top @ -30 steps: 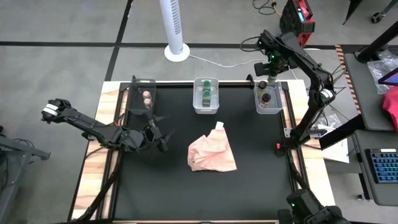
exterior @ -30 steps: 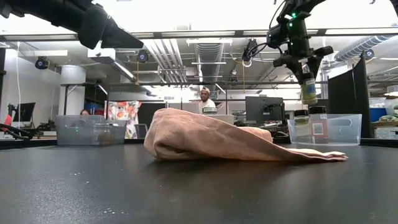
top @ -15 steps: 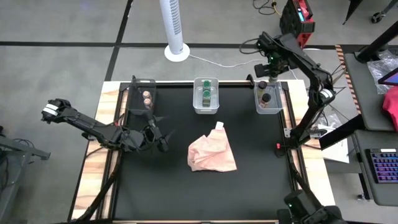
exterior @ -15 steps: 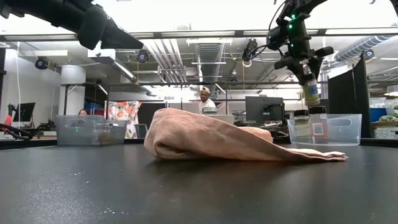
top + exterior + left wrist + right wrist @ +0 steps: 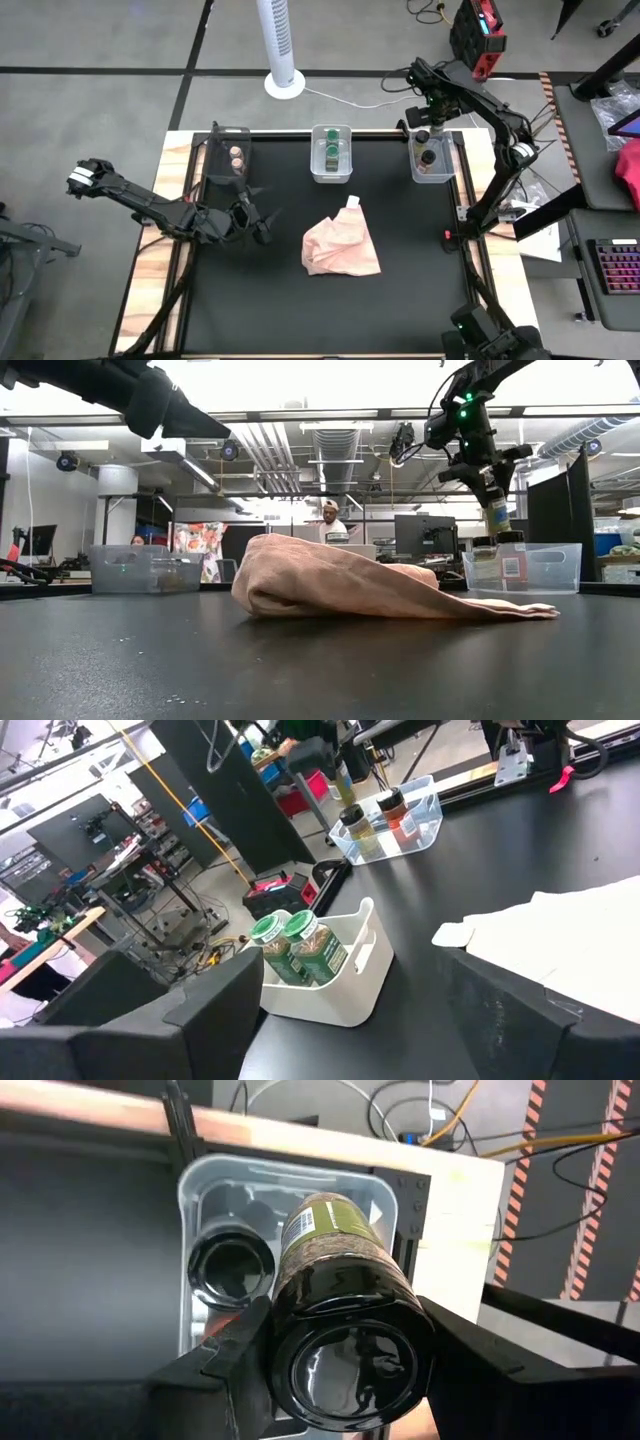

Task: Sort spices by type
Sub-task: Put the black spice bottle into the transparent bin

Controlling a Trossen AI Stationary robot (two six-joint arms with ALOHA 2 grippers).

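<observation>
Three bins stand along the table's far edge. The left bin (image 5: 232, 157) holds tan-pink-lidded spice jars, the middle bin (image 5: 331, 153) green-lidded ones (image 5: 300, 948), and the right bin (image 5: 432, 158) black-lidded ones (image 5: 232, 1268). My right gripper (image 5: 432, 108) hangs above the right bin, shut on a black-lidded jar with a green label (image 5: 496, 515). My left gripper (image 5: 258, 215) waits open over the table's left part, roughly level, with nothing between its fingers (image 5: 215, 1010). My right gripper pinches the jar's black-lidded top end (image 5: 290, 1330) between its two fingers, one on each side. The fingers come from above, pointing steeply down. The jar hangs below them, bottom down and slightly tilted, clear above the right bin's rim (image 5: 520, 546).
A crumpled pink cloth (image 5: 342, 246) lies in the middle of the black mat, with bare mat around it and toward the near edge. A white fan column (image 5: 280, 45) stands beyond the far edge. People show in the room behind (image 5: 330, 518).
My right gripper has sunk a little toward the right bin, still holding the black-lidded jar, which hangs lower over the bin than before.
</observation>
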